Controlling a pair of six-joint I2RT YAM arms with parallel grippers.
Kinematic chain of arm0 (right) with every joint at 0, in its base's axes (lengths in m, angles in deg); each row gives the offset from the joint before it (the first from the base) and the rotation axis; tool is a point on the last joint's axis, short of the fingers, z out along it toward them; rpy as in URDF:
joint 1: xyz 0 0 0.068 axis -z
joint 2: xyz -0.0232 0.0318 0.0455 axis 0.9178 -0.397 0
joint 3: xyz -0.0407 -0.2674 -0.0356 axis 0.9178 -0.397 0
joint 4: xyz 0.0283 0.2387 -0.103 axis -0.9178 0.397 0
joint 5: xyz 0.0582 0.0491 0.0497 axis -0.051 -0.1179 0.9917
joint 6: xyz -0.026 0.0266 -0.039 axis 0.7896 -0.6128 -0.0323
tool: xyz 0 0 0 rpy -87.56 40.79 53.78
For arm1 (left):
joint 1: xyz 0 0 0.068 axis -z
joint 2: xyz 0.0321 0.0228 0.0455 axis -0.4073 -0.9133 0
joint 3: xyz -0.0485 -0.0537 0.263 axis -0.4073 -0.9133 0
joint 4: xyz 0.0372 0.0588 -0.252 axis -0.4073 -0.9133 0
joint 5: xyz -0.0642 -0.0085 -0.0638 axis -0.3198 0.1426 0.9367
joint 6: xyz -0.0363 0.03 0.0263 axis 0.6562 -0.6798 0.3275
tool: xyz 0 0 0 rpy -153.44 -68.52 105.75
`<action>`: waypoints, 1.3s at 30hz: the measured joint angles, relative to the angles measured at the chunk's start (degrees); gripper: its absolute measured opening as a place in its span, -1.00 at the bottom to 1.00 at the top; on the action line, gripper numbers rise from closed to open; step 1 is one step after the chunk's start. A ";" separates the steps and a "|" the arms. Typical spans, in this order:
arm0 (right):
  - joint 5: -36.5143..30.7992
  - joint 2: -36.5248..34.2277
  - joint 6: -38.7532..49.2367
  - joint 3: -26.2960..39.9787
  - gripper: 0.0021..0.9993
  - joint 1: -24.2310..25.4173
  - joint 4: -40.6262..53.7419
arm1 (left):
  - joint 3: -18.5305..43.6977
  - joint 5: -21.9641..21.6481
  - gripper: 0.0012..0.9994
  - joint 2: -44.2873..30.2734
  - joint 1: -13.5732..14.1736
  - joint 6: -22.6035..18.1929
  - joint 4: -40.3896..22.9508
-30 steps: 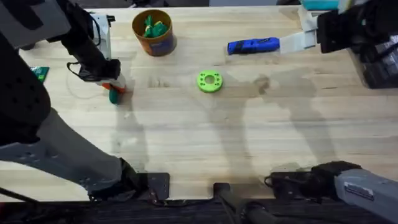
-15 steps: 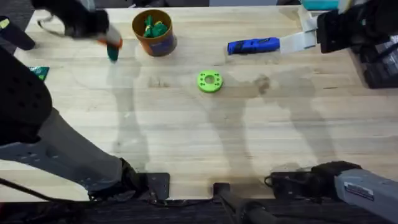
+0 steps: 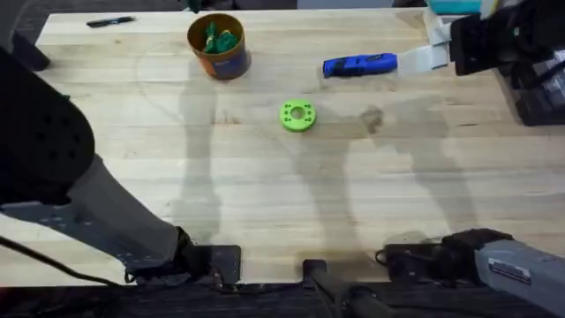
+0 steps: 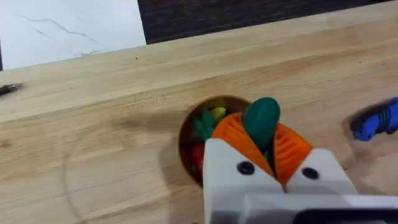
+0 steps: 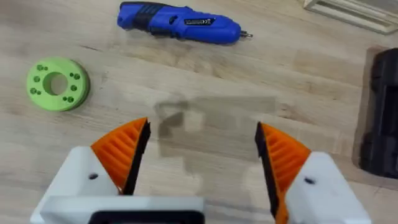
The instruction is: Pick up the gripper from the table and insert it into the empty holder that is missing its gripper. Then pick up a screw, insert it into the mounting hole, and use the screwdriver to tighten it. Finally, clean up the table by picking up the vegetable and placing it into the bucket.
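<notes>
In the left wrist view my left gripper (image 4: pixel 262 138) is shut on the dark green vegetable (image 4: pixel 261 115), held in the air just above the bucket (image 4: pixel 194 140). Overhead, the orange-brown bucket (image 3: pixel 218 46) with leafy green toys inside stands at the back left. The blue screwdriver (image 3: pixel 359 64) lies at the back right, also seen as the screwdriver (image 5: pixel 180 23) ahead of my open right gripper (image 5: pixel 202 134). A white holder (image 3: pixel 433 51) sticks out from a black arm at the far right. The small orange gripper pieces and their screws are in view in the white holders of my grippers.
A lime green disc (image 3: pixel 297 116) with holes lies mid-table, and this disc (image 5: pixel 57 84) also lies ahead of the right gripper. A thin dark tool (image 3: pixel 110 21) lies at the back left corner. A black block (image 5: pixel 379 118) sits beside the right gripper. My left arm (image 3: pixel 44 150) looms large at the left.
My left gripper lifted the vegetable off the table at the left and carried it back and right, up over the bucket. The right arm has not moved.
</notes>
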 joint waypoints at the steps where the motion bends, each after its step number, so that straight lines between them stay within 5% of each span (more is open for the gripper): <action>1: 0.00 0.00 0.00 0.00 0.99 0.00 0.00 | 0.00 -0.31 -0.95 -0.24 0.38 0.26 0.29; 13: 0.00 -0.02 -0.04 -0.02 0.99 0.00 0.00 | 0.00 -4.81 -0.94 -9.97 1.04 1.62 -0.82; 15: 0.00 0.00 -0.13 -0.01 0.99 0.00 0.00 | 0.00 -4.99 -0.75 -9.94 1.02 1.57 -0.92; 16: 0.00 0.00 -0.13 -0.01 0.99 0.00 0.00 | 0.00 -5.14 -0.40 -9.95 0.98 1.81 -1.28; 21: 0.00 0.00 -0.13 -0.01 0.99 0.00 0.00 | 0.00 -5.14 0.01 -9.95 0.98 1.92 -1.56; 22: 0.00 0.00 -0.13 -0.02 0.99 0.00 0.00 | 0.00 -5.16 0.21 -9.94 0.98 2.07 -1.58; 23: 0.00 0.00 -0.13 -0.01 0.99 0.00 0.00 | 0.00 -5.15 0.65 -9.69 0.98 2.10 -3.39; 26: 0.00 0.00 -0.14 -0.01 0.99 0.00 0.00 | 0.00 -5.17 0.78 -8.27 0.98 2.23 -6.56; 33: 0.00 0.00 -0.14 0.00 0.99 0.00 0.00 | 0.00 -6.91 0.99 14.89 0.99 1.13 -28.84; 39: 0.00 0.00 -0.15 0.00 0.99 0.00 0.00 | 0.00 -11.57 1.00 26.71 0.98 0.92 -38.94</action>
